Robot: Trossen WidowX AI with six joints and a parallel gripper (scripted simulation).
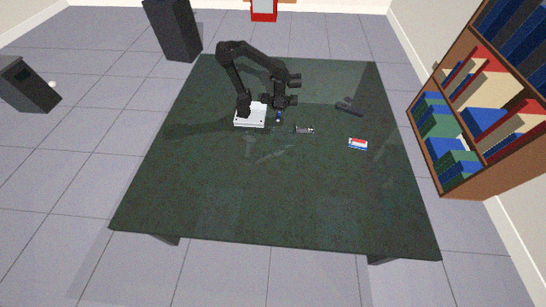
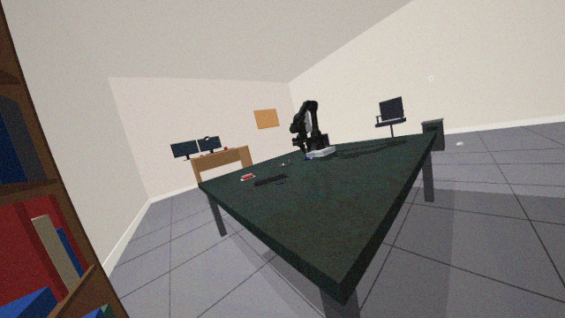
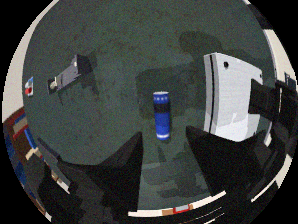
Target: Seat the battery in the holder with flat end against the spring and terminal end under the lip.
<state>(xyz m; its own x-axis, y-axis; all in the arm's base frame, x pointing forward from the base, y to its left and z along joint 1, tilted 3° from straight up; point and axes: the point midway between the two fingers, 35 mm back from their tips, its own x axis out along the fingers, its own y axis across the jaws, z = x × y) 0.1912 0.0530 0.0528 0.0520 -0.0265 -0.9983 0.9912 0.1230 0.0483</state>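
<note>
The blue battery (image 1: 278, 116) (image 2: 309, 158) (image 3: 161, 117) lies on its side on the dark table, beside the arm's white base plate. It has a black band and pale ends, and points nearly straight up and down in the wrist view. The grey holder (image 1: 304, 130) (image 2: 285, 163) (image 3: 66, 79) stands apart from it, empty, at the upper left in the wrist view. My gripper (image 3: 164, 133) is open and empty, above the battery, with the fingertips to either side of the battery's near end in the wrist view. Which holder end has the spring is too small to tell.
The white base plate (image 1: 249, 123) (image 2: 321, 152) (image 3: 232, 95) is close to the battery, right of it in the wrist view. A red, white and blue block (image 1: 357, 143) (image 2: 247, 177) and a long dark object (image 1: 350, 109) (image 2: 270, 179) lie farther out, beyond the holder.
</note>
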